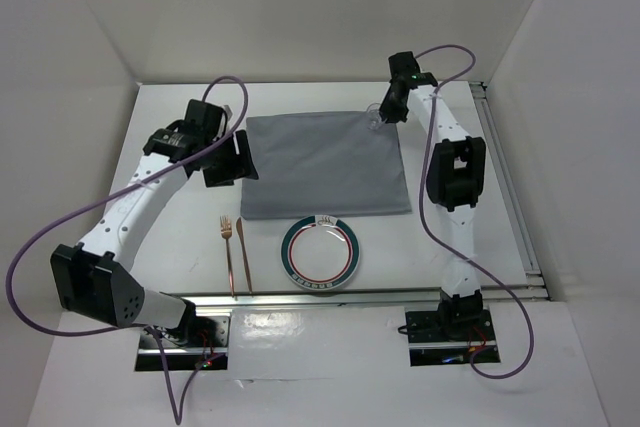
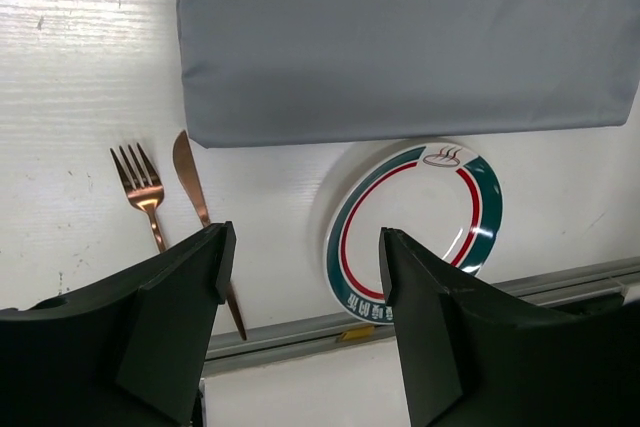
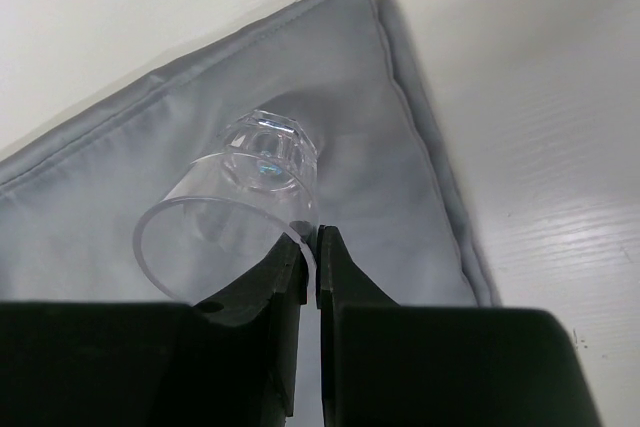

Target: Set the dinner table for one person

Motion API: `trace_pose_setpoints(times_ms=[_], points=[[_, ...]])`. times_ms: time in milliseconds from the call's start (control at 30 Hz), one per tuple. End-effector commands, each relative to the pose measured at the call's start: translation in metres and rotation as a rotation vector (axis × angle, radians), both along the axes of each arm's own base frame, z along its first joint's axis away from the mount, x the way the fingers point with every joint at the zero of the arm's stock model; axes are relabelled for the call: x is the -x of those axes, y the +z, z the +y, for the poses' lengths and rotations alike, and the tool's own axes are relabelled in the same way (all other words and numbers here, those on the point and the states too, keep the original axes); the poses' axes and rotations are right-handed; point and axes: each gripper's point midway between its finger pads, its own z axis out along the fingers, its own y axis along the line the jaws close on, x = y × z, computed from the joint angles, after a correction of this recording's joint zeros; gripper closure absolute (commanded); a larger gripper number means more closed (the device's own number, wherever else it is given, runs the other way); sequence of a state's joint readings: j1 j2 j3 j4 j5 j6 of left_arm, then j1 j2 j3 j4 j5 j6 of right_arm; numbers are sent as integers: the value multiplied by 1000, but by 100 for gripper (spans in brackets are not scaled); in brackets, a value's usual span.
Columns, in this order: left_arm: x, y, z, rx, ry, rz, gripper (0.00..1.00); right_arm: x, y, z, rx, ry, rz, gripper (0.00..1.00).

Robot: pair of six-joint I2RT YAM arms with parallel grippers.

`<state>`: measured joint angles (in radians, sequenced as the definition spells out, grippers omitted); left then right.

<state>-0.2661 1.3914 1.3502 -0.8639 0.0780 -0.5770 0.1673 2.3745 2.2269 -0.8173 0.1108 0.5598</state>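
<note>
Top view: white counter [image 1: 400, 247] carries a grey cloth [image 1: 325, 167] in the middle. Plate [image 1: 319, 254] sits just off the cloth's near edge, with fork [image 1: 228, 247] and knife [image 1: 243, 252] side by side left of it, all on bare counter. Left claw [image 1: 230, 159] hangs at the cloth's left edge, right claw [image 1: 386, 115] at its far right corner.

Left wrist view: claw wide, 2 fingers [image 2: 180, 317] apart with nothing between them. Plate, fork and knife show below.

Right wrist view: claw narrow, pinching the rim wall of a clear glass [image 3: 250, 172], 1 finger inside and 1 outside. Glass is about upright, base down near the cloth corner. Can't tell if the base touches.

Step looks like setting the glass down. Keep it upright, seat the base flat, then open only a little and lift straight up so the inner finger doesn't drag the rim. A rim pinch may twist, so go slow.
</note>
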Motion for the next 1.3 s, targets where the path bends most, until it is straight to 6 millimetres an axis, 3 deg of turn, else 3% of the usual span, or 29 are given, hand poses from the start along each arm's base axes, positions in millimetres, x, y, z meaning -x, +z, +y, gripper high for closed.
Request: trace_pose_setpoints(times_ms=[0, 133, 267, 367, 400, 467, 500, 533, 600, 633, 733, 767, 833, 867, 900, 933, 967, 1000, 1033, 1067, 1133, 1167, 1200, 1267], points=[[5, -5, 1, -18, -15, 6, 23, -4, 20, -8, 14, -20, -35, 100], [5, -8, -1, -27, -21, 13, 23, -5, 14, -18, 7, -33, -24, 100], [10, -12, -7, -31, -42, 25, 21, -6, -7, -14, 1, -14, 12, 100], [22, -19, -14, -22, -56, 58, 8, -5, -10, -13, -5, -9, 22, 100], [27, -24, -17, -22, -60, 75, 2, -5, -10, -11, -14, -3, 23, 93], [31, -27, -19, -20, -62, 84, 0, -5, -4, -9, -25, 4, 16, 72], [37, -27, -23, -12, -80, 88, 0, -5, -4, -9, -25, 4, 16, 43], [41, -31, -27, -16, -96, 96, 0, -8, 15, -8, -31, 4, -28, 34], [45, -32, -28, -33, -86, 94, 0, -12, 39, -10, -31, -12, -83, 29], [48, -30, -33, -50, -94, 76, 0, -13, 66, -10, -40, -12, -145, 18], [53, -40, -35, -78, -78, 75, 0, -14, 116, -12, -48, -18, -256, 10], [57, -41, -40, -64, -98, 70, 0, -8, 146, -13, -56, -18, -309, 8], [68, -51, -55, 4, -145, 99, 0, 3, 164, -17, -39, -10, -333, 7], [74, -55, -61, 24, -162, 109, 0, 14, 195, -18, -47, -10, -392, 7], [77, -60, -63, 37, -161, 125, 1, 21, 205, -19, -50, -10, -410, 7], [89, -71, -67, 54, -183, 166, 1, 33, 189, -21, -37, -3, -368, 7], [92, -75, -68, 51, -191, 172, 3, 49, 219, -23, -47, -4, -437, 7], [98, -83, -71, 44, -193, 200, 3, 60, 222, -23, -55, 4, -444, 7], [102, -91, -74, 47, -197, 222, 5, 76, 192, -24, -53, 11, -379, 7], [104, -94, -76, 47, -206, 221, 7, 95, 219, -24, -72, 21, -449, 7], [108, -99, -84, 85, -222, 228, 10, 118, 212, -25, -78, 28, -445, 7], [115, -107, -86, 107, -225, 257, 11, 134, 188, -27, -79, 20, -392, 7], [113, -112, -90, 123, -232, 247, 13, 149, 200, -29, -83, 21, -421, 7], [118, -125, -90, 131, -228, 271, 13, 163, 189, -37, -71, 5, -396, 7]])
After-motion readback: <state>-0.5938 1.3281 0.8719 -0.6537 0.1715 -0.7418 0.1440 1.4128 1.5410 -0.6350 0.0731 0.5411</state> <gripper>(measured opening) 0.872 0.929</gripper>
